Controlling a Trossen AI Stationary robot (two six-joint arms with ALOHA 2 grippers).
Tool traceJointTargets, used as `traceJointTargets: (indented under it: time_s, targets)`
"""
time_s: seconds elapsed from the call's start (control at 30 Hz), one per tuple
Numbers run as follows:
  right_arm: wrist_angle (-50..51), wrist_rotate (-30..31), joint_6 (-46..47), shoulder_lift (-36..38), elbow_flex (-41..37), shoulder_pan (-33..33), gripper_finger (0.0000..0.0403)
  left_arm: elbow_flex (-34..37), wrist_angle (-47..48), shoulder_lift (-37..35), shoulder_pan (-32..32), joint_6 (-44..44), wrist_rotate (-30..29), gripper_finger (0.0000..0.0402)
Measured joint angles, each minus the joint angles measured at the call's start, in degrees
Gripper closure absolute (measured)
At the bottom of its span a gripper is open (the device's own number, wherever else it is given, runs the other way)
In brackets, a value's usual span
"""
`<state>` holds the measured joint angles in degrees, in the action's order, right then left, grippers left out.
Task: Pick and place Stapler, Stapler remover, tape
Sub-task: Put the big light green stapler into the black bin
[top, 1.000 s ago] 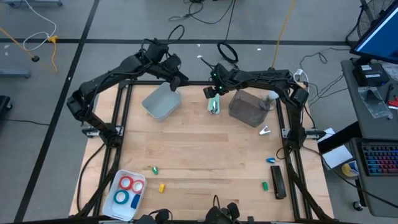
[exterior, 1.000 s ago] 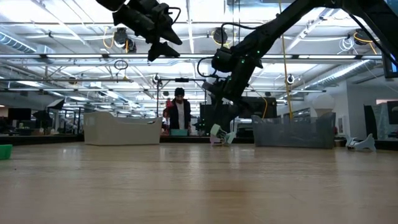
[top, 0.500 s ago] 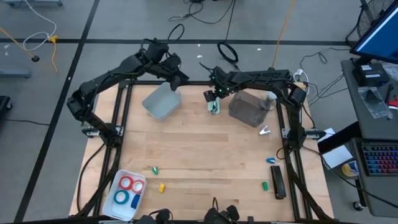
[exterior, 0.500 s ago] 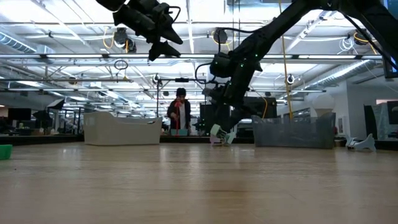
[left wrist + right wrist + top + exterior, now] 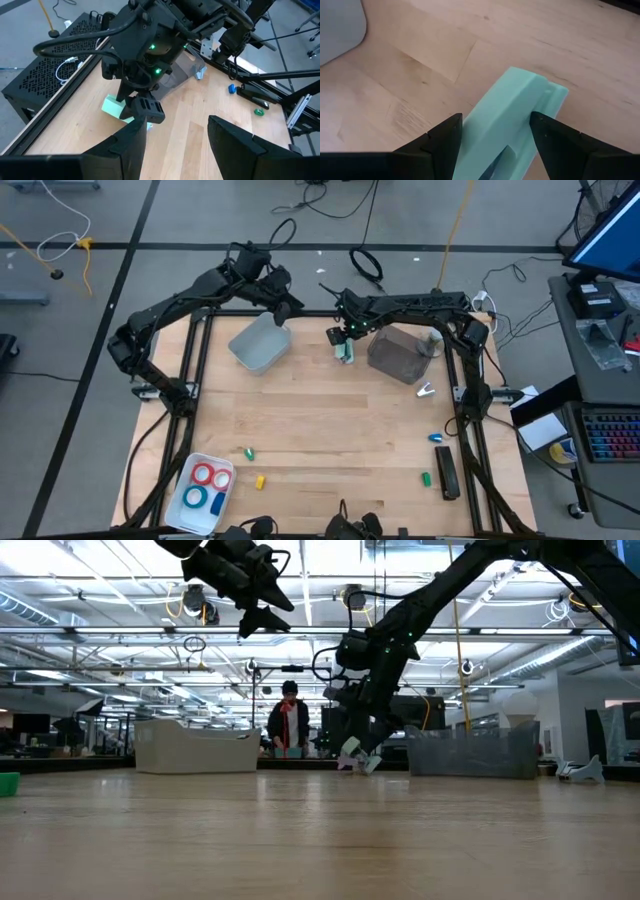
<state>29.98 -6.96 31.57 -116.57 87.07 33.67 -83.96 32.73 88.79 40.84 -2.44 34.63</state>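
Right wrist view puts our right gripper directly over the mint-green stapler, its fingers spread apart on either side of the body and not closed on it. The stapler's long axis runs aslant between them, from lower left to upper right, its far end blunt, lying on the wooden table. From the high view we see the stapler near the back of the table, between the light gray bin and the dark clear bin, its length running roughly front to back. Our right arm reaches in from the right edge, stretched across the back and bent down at the wrist. Our left gripper hangs above the gray bin's back corner, fingers open and empty, raised high in the low view. The tape rolls sit in a white tray at the front left corner.
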Motion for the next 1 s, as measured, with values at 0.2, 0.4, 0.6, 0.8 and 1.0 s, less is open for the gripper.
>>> traceJointTargets:
  time_s: [0.2,0.4,0.6,0.8,1.0]
  targets:
    - [-1.0,-0.5,0.7,-0.1,0.0,0.0,0.0214,0.0,0.0,0.0,0.0,0.4,-0.2,0.0192]
    - [-2.3,-0.9,0.8,-0.2,-0.1,0.0,0.0263,0.0,0.0,0.0,0.0,0.4,-0.2,0.0192]
    - [-2.4,-1.0,0.9,-0.2,-0.1,0.0,0.0280,0.0,0.0,0.0,0.0,0.4,-0.2,0.0192]
    - [-2.3,-1.9,3.4,-0.2,-0.1,1.3,0.0282,0.0,0.0,0.0,0.0,0.4,-0.2,0.0192]
    - [-2.3,-3.1,4.4,-0.2,-0.1,2.3,0.0296,0.0,0.0,0.0,0.0,0.4,-0.2,0.0192]
